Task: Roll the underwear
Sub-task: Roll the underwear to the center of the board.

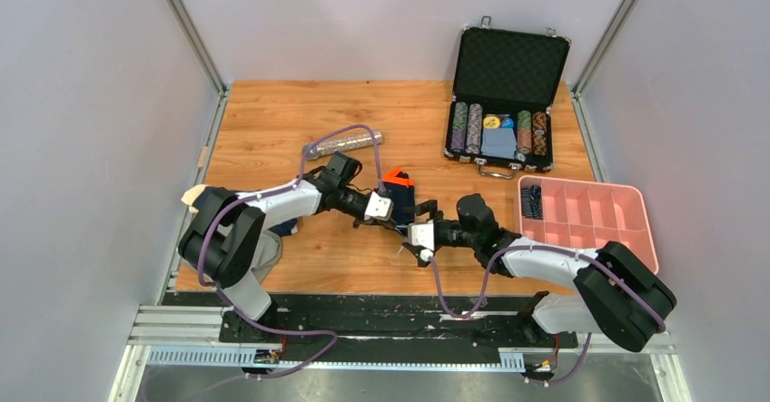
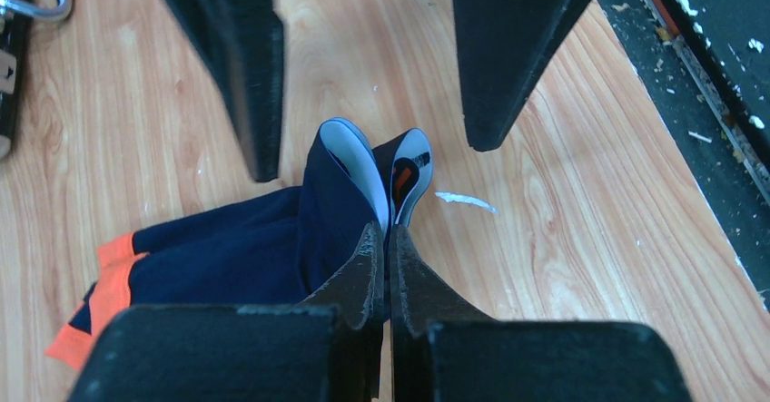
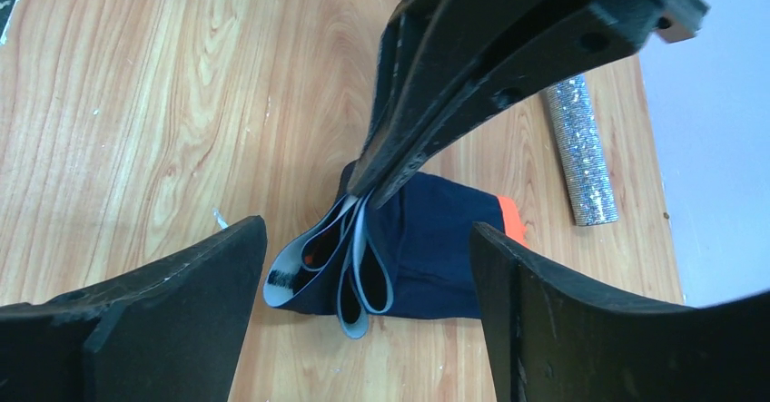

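The underwear (image 1: 400, 193) is plain navy with an orange patch and a pale grey waistband, and it lies mid-table. My left gripper (image 2: 386, 231) is shut on the folded waistband loops, pinching them upright while the rest of the underwear (image 2: 227, 257) trails on the wood. In the right wrist view the same left gripper (image 3: 372, 180) comes down from above onto the waistband of the underwear (image 3: 436, 248). My right gripper (image 3: 368, 231) is open, with one finger on each side of the cloth and not touching it. From above, the right gripper (image 1: 414, 218) faces the left gripper (image 1: 396, 213) closely.
A silvery cylinder (image 1: 345, 142) lies behind the left arm. An open black case of poker chips (image 1: 508, 102) stands at the back right. A pink compartment tray (image 1: 586, 216) sits at the right edge. A dark cloth (image 1: 283, 230) peeks out under the left arm.
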`<state>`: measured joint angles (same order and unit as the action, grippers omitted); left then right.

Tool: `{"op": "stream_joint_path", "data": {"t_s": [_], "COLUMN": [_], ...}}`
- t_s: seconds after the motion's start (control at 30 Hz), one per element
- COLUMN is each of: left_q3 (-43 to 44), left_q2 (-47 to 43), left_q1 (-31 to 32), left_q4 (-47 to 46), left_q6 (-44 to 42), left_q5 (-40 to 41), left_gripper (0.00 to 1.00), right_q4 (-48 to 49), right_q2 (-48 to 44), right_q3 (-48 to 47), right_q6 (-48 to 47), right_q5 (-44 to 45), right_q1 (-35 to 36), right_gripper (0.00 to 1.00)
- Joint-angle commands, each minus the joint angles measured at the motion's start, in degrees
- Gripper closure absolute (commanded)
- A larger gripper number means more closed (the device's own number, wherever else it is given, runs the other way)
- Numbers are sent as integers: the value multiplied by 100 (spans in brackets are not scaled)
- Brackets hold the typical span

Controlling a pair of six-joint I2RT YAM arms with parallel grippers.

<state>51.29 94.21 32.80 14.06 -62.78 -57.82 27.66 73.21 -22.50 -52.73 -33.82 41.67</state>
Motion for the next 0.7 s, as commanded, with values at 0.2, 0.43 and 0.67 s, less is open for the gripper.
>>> {"op": "stream_joint_path", "data": {"t_s": [0.2,0.43,0.67], "left_q3": [184,123,93], "left_q2": [153,135,151], "left_q1": [-219,-227,-245], "left_q4": [-550,-545,-563], "left_q6": [1171,1237,1286], "left_q5": [-399,-410,-418], "left_gripper": [100,100,100], "right_q4": [492,840,1304], "right_q2": [344,808,1350], "right_q3": [172,186,74], "right_q6": [-247,-333,-342], "right_q5": [128,456,1205], "right_q1": [72,270,490], "right_gripper": [16,15,28]}}
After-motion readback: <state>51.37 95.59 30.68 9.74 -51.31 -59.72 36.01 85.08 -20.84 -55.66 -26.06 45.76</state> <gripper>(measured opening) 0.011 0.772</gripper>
